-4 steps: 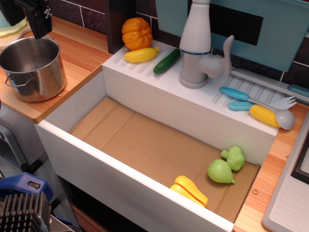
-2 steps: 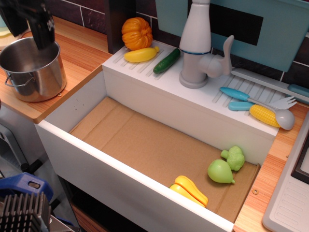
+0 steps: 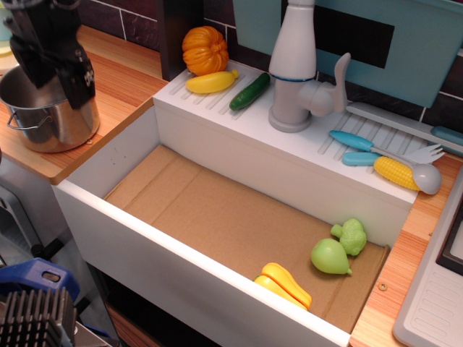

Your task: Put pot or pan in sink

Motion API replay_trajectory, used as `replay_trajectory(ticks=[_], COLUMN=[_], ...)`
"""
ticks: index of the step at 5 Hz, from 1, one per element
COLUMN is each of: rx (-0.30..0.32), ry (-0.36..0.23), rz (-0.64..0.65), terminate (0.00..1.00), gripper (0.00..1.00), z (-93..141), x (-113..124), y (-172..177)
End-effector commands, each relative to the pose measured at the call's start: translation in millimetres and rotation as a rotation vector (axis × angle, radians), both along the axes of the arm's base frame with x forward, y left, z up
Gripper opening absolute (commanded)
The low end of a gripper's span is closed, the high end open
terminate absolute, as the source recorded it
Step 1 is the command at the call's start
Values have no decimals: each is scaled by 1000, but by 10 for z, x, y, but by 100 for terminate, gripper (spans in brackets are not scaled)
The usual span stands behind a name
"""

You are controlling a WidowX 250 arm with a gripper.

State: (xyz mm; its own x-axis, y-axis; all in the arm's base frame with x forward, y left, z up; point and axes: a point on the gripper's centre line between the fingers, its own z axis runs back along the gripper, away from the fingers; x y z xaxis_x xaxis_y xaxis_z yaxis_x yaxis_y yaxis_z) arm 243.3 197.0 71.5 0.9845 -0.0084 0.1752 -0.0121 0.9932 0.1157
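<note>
The shiny steel pot [image 3: 45,124] stands upright on the wooden counter [image 3: 123,83] at the far left, outside the sink. My black gripper [image 3: 56,76] is low over the pot, covering its opening and right rim. Its two fingers [image 3: 78,81] stand apart, one over the pot's inside and one at the right rim; it looks open. The white sink [image 3: 145,249] with a brown cardboard floor fills the middle, to the right of the pot. The white-grey faucet [image 3: 295,69] stands on its ridged back ledge.
An orange pumpkin [image 3: 205,49], a yellow squash [image 3: 211,82] and a cucumber [image 3: 250,91] lie on the ledge's left end. Blue utensils [image 3: 362,148] and a corn cob [image 3: 396,172] lie at its right. A green pear [image 3: 330,256], broccoli [image 3: 352,235] and a yellow vegetable [image 3: 286,283] lie in the sink's right corner.
My gripper has come down from above the pot's far rim onto the pot and moved slightly right. The pot has not moved.
</note>
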Motion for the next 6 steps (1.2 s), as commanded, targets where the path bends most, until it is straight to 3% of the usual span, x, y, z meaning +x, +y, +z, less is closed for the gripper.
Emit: replay_trajectory(ticks=[1, 3, 4, 6], rx=[31, -7, -14, 4], ry=[-67, -60, -78, -86], rz=[4, 24, 47, 50], terminate=[0, 0, 0, 0], gripper=[100, 100, 0, 0], z=[-30, -200, -268, -180], x=[89, 97, 106, 109], y=[19, 17, 1, -33])
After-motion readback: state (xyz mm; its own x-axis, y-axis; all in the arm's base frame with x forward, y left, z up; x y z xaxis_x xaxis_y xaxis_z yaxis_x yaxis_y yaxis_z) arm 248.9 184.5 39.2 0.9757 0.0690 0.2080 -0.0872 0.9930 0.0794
